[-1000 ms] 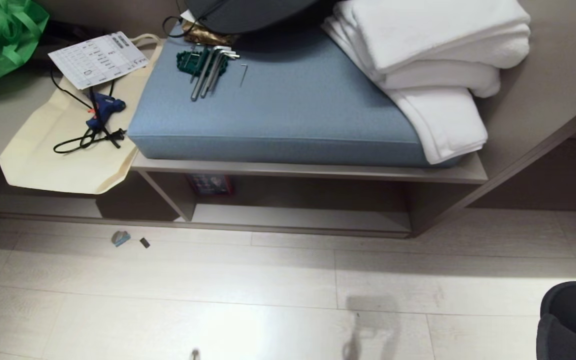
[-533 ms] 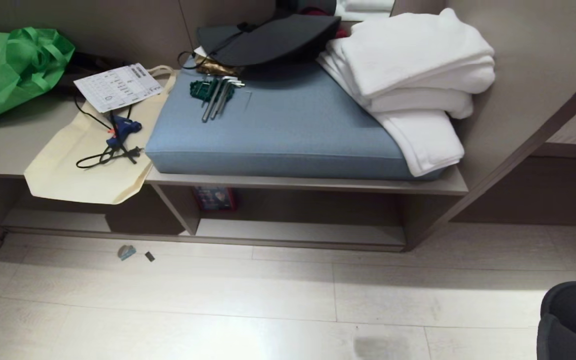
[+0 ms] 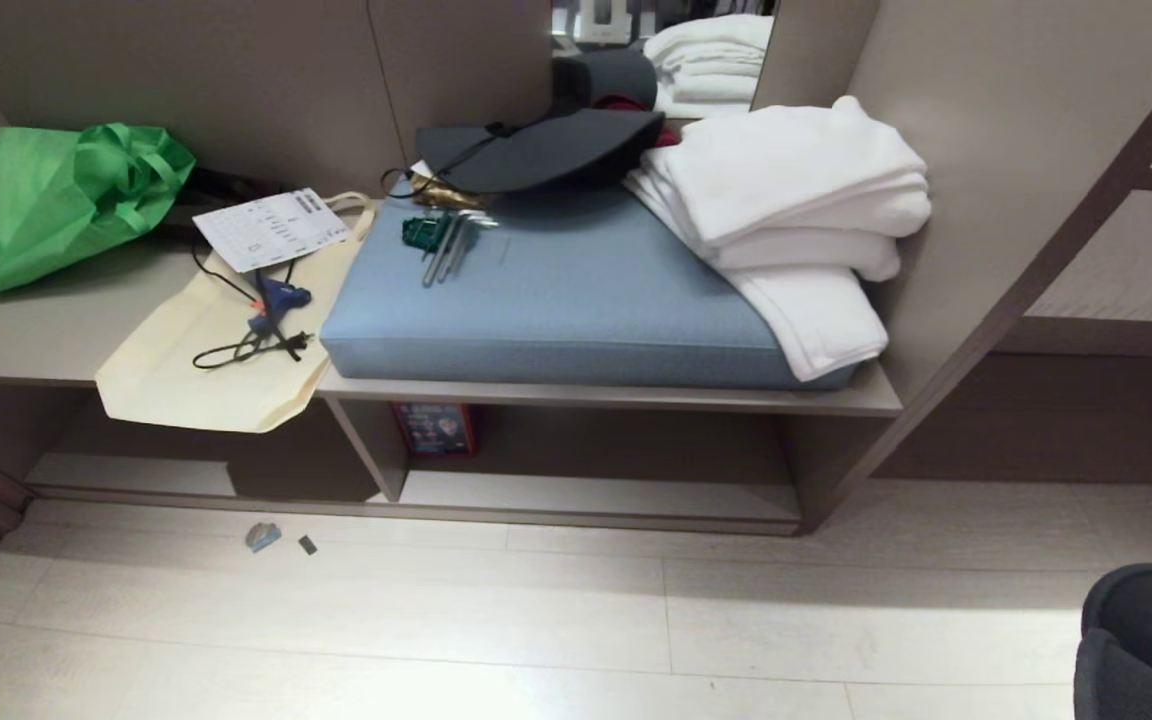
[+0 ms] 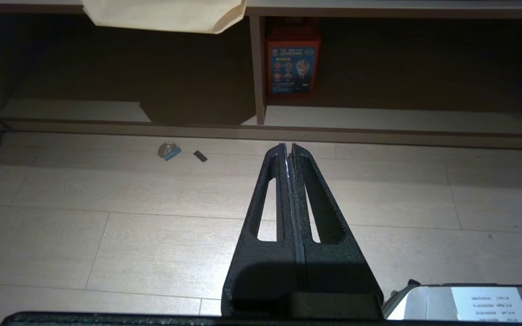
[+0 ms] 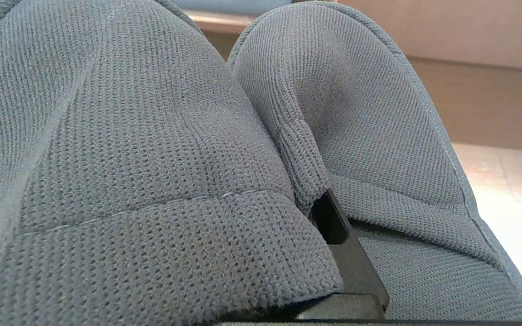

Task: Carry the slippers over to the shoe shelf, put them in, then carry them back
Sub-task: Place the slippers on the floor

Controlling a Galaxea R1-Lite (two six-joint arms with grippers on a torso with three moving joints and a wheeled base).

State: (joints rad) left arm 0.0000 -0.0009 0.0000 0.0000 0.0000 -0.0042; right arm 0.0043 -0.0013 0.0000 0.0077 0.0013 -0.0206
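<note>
- The right claw (image 5: 329,217) is clamped on the slippers (image 5: 161,149), which sit at the near right, over the floor.
- The left claw (image 4: 288,149) is closed and empty, facing the shoe shelf (image 3: 596,495).

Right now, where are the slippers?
The slippers are clamped in the right gripper, filling the right wrist view; the head view shows them at its lower right corner, above the floor, short of the shoe shelf.
</note>
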